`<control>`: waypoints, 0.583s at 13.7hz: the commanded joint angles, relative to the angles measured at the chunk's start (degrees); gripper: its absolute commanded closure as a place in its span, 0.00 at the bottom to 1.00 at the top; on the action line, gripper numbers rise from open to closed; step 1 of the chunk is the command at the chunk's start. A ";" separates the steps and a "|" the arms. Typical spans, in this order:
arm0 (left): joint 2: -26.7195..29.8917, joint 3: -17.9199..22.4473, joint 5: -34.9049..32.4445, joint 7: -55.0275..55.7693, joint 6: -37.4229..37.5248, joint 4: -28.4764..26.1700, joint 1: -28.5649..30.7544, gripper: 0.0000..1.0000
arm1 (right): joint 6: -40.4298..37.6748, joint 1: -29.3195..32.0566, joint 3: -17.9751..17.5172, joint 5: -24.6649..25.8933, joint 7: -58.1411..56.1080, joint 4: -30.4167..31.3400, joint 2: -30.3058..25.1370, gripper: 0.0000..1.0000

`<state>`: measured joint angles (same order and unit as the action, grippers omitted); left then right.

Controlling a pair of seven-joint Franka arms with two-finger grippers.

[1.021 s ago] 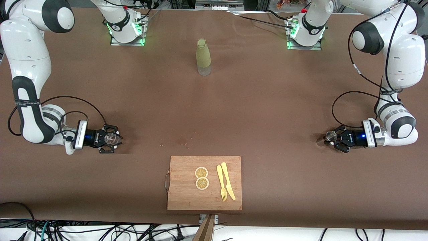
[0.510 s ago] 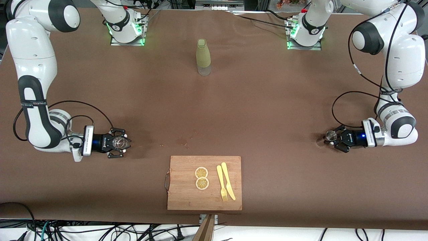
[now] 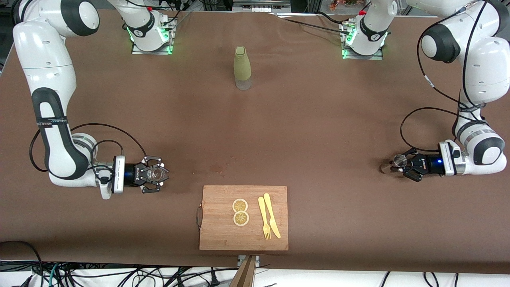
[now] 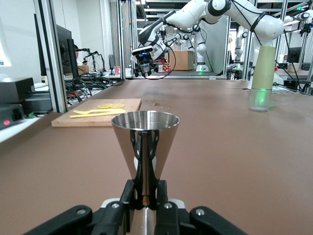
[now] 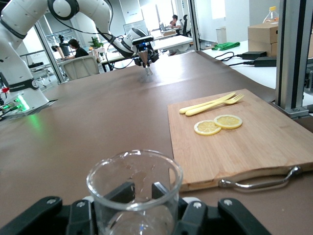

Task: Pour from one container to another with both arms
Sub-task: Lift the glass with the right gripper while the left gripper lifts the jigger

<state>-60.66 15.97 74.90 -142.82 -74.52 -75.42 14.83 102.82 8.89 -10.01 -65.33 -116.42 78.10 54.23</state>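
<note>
Steel jigger (image 3: 397, 160) sits upright, pinched at its waist by our left gripper (image 3: 403, 165), low over the table (image 3: 303, 131) at the left arm's end. Our right gripper (image 3: 156, 174) clamps the clear glass cup (image 3: 154, 173), just off the cutting board's (image 3: 243, 235) handle corner.

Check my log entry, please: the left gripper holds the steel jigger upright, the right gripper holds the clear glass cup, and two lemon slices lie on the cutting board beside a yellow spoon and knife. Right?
One slip: it is a yellow fork, not a spoon; the right wrist view shows its tines. The rest stands: left gripper holds the jigger upright, right gripper holds the glass cup, lemon slices and knife lie on the cutting board.
</note>
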 commanded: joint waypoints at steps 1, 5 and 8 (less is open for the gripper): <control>7.90 -0.49 -5.88 6.04 -1.66 -1.48 -2.78 1.00 | 2.81 0.34 -2.29 1.34 3.30 -0.94 -0.09 0.74; 15.30 -1.55 -7.67 13.18 -8.69 -7.89 -11.12 1.00 | 3.35 -0.01 -2.73 1.34 3.74 -1.73 -0.09 0.74; 16.36 -3.66 -6.88 17.12 -13.36 -7.73 -17.10 1.00 | 3.26 -0.01 -2.64 2.22 3.74 -1.81 -0.09 0.74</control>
<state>-46.62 13.06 67.88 -127.82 -85.37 -80.10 0.68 105.87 8.60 -12.06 -64.51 -114.22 77.05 54.24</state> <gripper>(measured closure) 0.793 0.740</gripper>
